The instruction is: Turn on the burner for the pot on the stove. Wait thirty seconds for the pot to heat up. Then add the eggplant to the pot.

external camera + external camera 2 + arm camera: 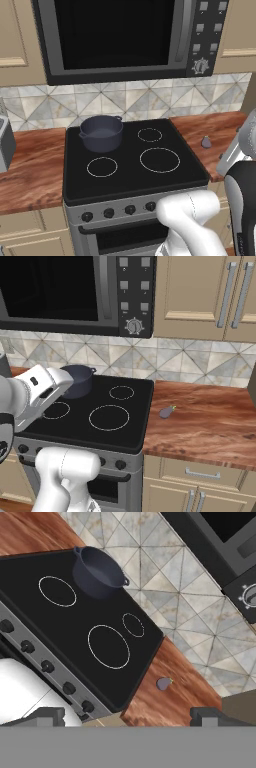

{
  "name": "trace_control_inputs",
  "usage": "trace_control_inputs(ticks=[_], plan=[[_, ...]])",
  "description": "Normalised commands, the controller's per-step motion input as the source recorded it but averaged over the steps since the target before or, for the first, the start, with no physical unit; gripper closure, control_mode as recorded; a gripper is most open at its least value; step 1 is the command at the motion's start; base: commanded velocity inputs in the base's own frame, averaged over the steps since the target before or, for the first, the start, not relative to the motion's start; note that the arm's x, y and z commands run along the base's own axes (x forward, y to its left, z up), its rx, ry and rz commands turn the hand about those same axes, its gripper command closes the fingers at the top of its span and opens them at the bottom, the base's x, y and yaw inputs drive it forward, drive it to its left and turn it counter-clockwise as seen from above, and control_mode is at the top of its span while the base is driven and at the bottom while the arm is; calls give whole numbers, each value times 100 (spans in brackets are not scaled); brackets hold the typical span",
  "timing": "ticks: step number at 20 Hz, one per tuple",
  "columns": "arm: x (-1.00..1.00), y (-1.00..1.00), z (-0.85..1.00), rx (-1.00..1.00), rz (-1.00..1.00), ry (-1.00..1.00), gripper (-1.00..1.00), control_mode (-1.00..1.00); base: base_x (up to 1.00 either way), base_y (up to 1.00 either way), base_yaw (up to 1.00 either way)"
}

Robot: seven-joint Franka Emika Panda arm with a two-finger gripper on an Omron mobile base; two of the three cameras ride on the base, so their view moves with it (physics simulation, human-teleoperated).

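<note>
The dark blue-grey pot stands on the back-left ring of the stove. Black knobs line the stove's grey front. The tiny grey-purple eggplant lies on the wooden counter just right of the stove. My gripper hangs high above the stove's front right corner. It is open, its fingertips are far apart, and nothing is between them. In the right base view my arm covers part of the pot.
A black-windowed microwave hangs over the stove. Wooden counter runs on both sides. A grey appliance sits at the far left. Upper cabinets hang on the right, and drawers sit below the counter.
</note>
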Motion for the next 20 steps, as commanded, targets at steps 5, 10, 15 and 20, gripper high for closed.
trace_control_inputs(ticks=[5, 10, 15, 20], plan=[[0, 0, 0, 0, 0, 0, -100, -100, 0, 0, 0], [0, 0, 0, 0, 0, 0, -100, -100, 0, 0, 0], [0, 0, 0, 0, 0, 0, -100, -100, 0, 0, 0], [0, 0, 0, 0, 0, 0, -100, -100, 0, 0, 0]])
